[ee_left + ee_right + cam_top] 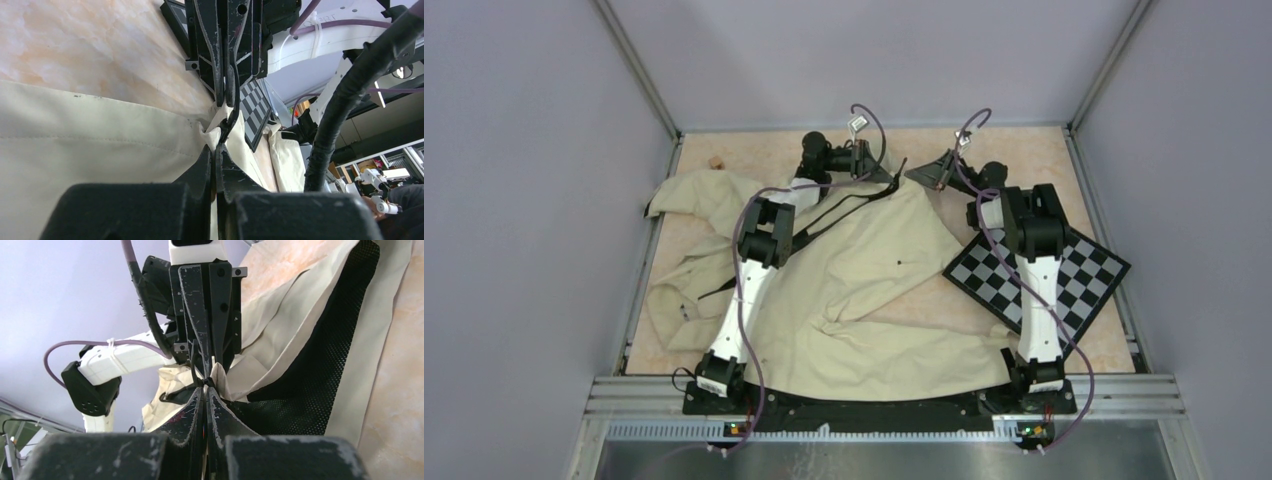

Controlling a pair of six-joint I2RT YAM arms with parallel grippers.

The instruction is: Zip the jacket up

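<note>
The large, wrinkled cream fabric jacket (864, 290) lies spread flat over the left and middle of the peach, marbled worktop (1024, 160). It reaches from the near edge almost to the far edge, with one sleeve trailing toward the far left corner. Its long black zipper strip (824, 225) runs slantwise from beside the left arm up to the jacket's far tip. There the cloth is folded back, and the right wrist view shows a black mesh lining (320, 355) inside. At that far tip, close to the middle of the far edge, the two claws meet nose to nose. The left claw (892, 180) has its fingers (202, 165) pressed tight together, pinching a small fold of the jacket's edge. The right claw (921, 177) is likewise fully closed, its fingers (192, 407) nipping the same bunched bit of cream cloth where the black strip ends. The tips of the two claws are nearly touching. A flat black-and-white checkerboard panel (1064, 275) lies turned at an angle by the right edge of the worktop, partly under the right arm, with its left corner meeting the jacket's edge. A small tan lump (716, 161) sits near the far left corner, just beyond the sleeve.
</note>
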